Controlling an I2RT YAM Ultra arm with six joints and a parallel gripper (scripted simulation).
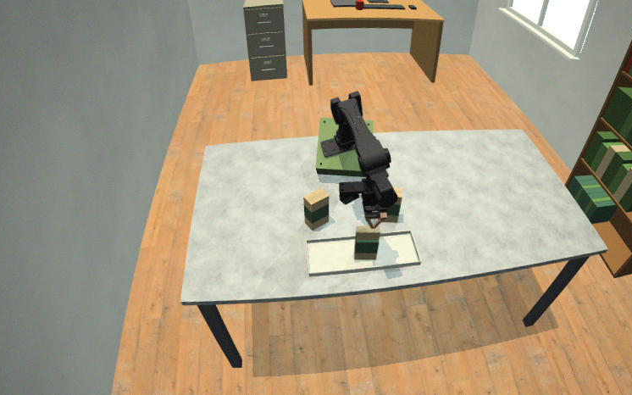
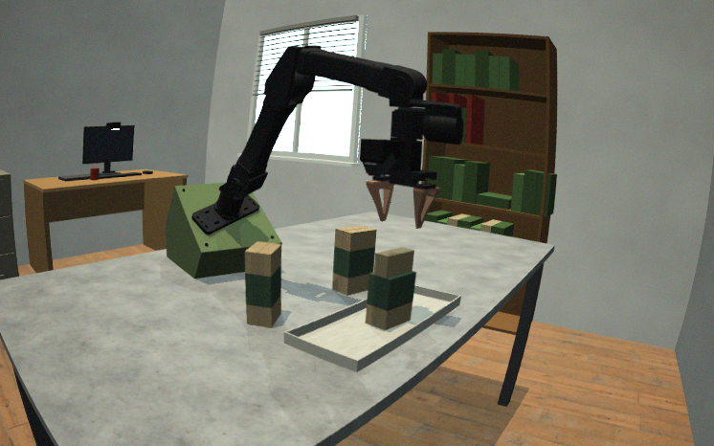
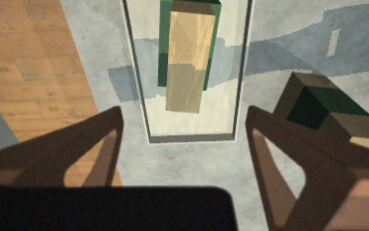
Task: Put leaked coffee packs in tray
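Above the tray (image 2: 426,318), pincer (image 2: 401,210) hangs open, pointing down.

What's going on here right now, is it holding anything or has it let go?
It holds nothing. The gripper is open, raised well above the packs. One coffee pack stands upright inside the tray, off its rim. The other two packs stand on the table outside the tray: one nearer the tray's far end, one nearer its other end.
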